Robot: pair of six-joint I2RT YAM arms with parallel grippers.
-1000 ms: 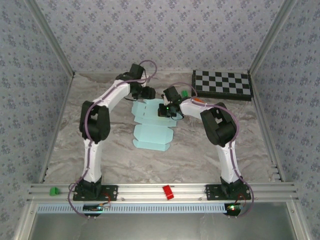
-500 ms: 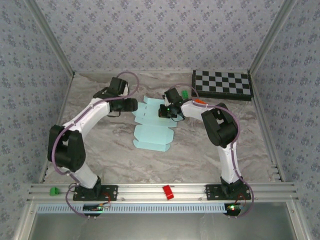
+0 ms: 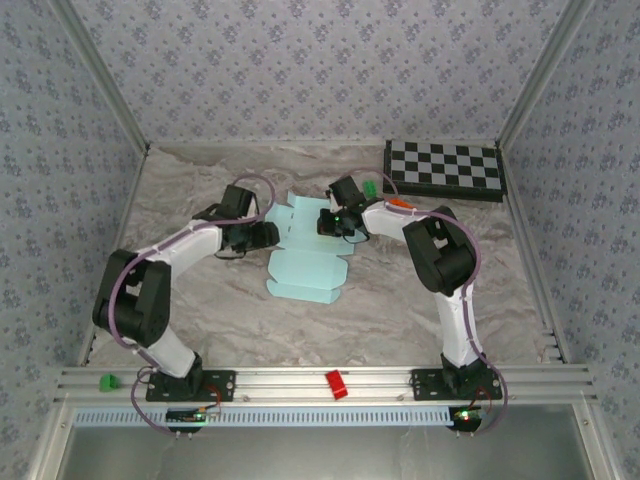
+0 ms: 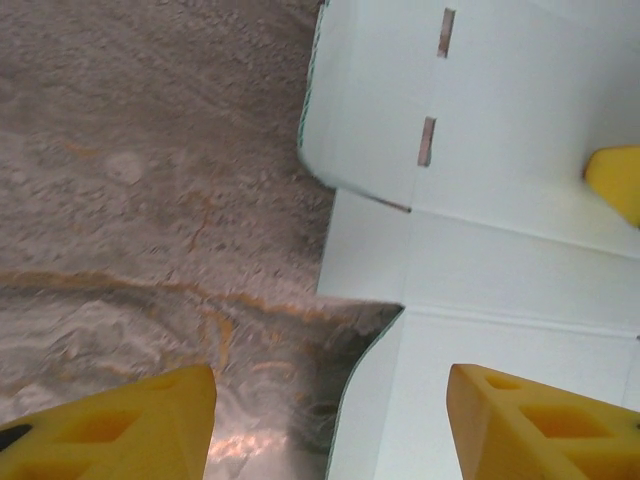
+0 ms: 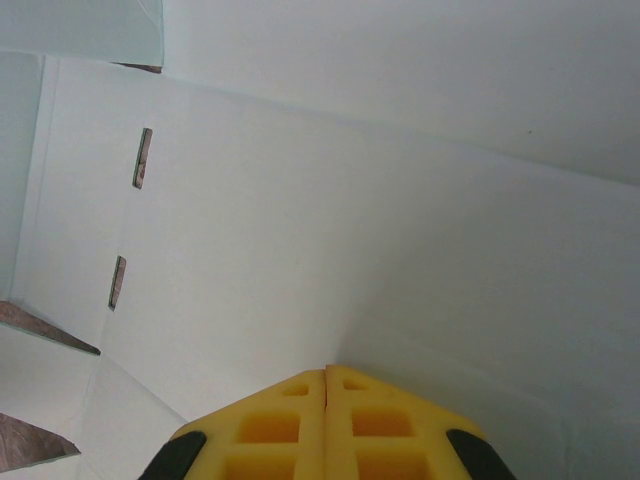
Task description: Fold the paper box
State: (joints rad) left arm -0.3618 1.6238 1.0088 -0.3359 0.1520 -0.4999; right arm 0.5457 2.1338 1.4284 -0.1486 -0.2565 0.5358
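Paper box lies flat between grippers
We see left gripper apart, straddling its edge; right gripper together, just above it

Flat, unfolded pale-blue paper box

My left arm and right arm are slim white tubes joined by chunky black motor housings, each trailed by a thin purple cable. My left fingertips and right fingertips are bright yellow moulded blocks with square hollow pockets; a tiny green light seems to glow at my right wrist.
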